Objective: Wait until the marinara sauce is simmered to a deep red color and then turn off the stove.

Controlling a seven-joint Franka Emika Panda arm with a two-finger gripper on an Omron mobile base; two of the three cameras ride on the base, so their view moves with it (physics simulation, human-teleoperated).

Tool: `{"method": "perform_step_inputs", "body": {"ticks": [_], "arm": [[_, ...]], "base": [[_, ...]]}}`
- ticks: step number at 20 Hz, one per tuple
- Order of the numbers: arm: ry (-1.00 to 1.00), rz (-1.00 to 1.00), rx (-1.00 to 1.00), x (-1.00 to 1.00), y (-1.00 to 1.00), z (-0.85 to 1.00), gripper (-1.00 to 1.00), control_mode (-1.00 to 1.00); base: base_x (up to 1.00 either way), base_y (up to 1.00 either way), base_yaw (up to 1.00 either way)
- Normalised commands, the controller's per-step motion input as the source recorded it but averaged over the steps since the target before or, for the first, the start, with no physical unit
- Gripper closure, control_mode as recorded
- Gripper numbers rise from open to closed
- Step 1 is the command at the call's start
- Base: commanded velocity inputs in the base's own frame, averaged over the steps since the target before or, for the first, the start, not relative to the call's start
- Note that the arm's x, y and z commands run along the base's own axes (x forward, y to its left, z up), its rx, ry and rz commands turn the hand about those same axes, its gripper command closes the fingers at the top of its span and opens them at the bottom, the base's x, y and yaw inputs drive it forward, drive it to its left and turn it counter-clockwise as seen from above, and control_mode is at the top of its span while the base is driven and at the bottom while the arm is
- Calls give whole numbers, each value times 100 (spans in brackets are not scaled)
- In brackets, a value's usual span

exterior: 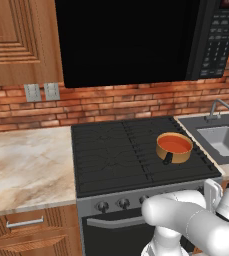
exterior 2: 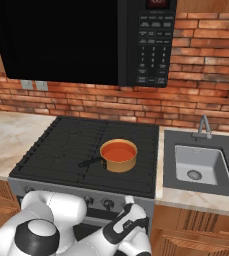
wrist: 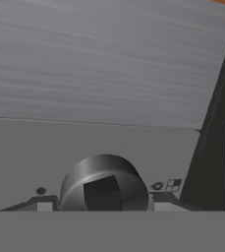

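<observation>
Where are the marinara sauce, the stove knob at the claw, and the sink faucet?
marinara sauce (exterior 2: 118, 151): right base view, middle of the orange-red surface.
stove knob (wrist: 104, 189): hand view, its round front face.
sink faucet (exterior: 219, 106): left base view, its curved spout.

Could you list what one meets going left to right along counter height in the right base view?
Marble counter → stove → saucepan handle → marinara sauce in its copper saucepan → sink with its faucet.
</observation>
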Motion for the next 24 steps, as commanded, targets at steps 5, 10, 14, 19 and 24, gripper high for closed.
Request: {"method": "perform_step_inputs", "body": {"ticks": [5,10,14,19,24], "arm": [[0,0,14,0,-7,0,100,-100],[0,0,19,0,-7,0,100,-100],[0,-1,22,0,-2,0,100,-100],[0,-2,21,0,0,0,100,-100],[0,-2,26,0,-2,0,100,-100]], "base": [[0,0,0],[0,0,0],[0,0,0],[0,0,0],[0,0,0]]}}
